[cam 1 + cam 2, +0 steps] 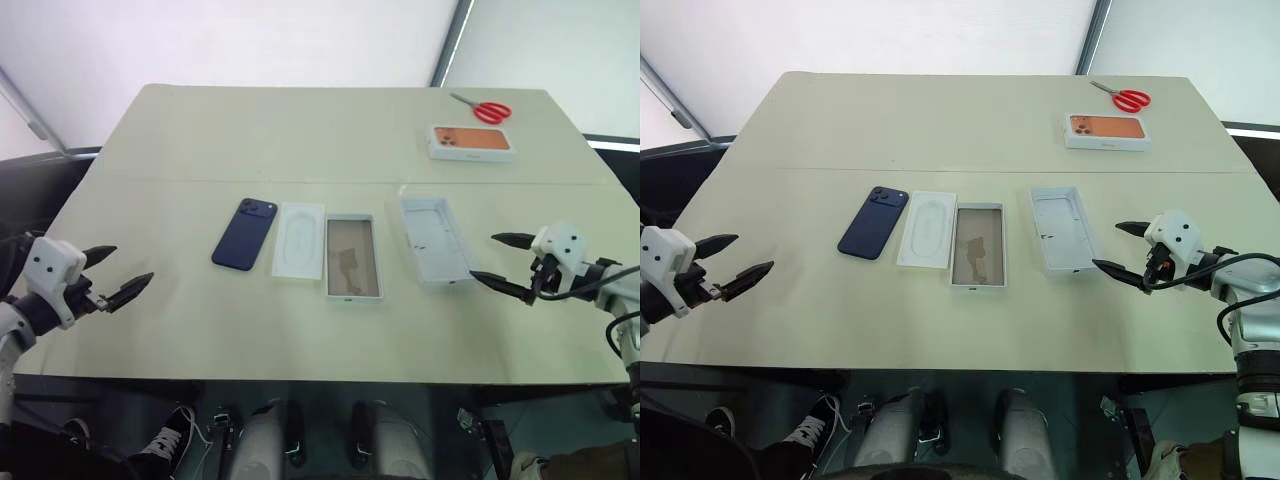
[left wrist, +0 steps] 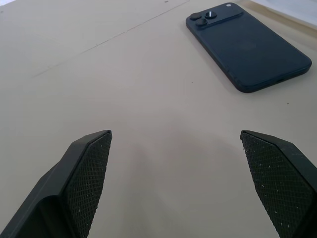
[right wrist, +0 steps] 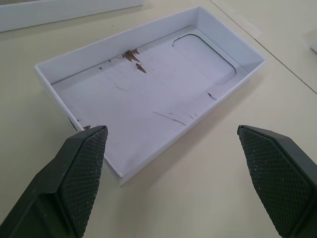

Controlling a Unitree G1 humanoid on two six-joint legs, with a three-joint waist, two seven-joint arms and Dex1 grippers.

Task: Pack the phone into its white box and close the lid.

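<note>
The dark navy phone point(image 1: 244, 233) lies face down on the beige table, left of centre. Right of it sits a flat white insert point(image 1: 299, 240), then the white box point(image 1: 353, 257), a tray with a brownish floor. The lid point(image 1: 434, 241) rests upside down further right, its plain white inside facing up. My left gripper point(image 1: 110, 273) hovers open near the table's left front, well apart from the phone point(image 2: 247, 45). Just right of the lid point(image 3: 148, 99), my right gripper point(image 1: 503, 262) hangs open and holds nothing.
A white box printed with an orange phone point(image 1: 472, 142) lies at the far right of the table point(image 1: 300, 130), with red-handled scissors point(image 1: 483, 108) behind it. The table's front edge runs just below both grippers.
</note>
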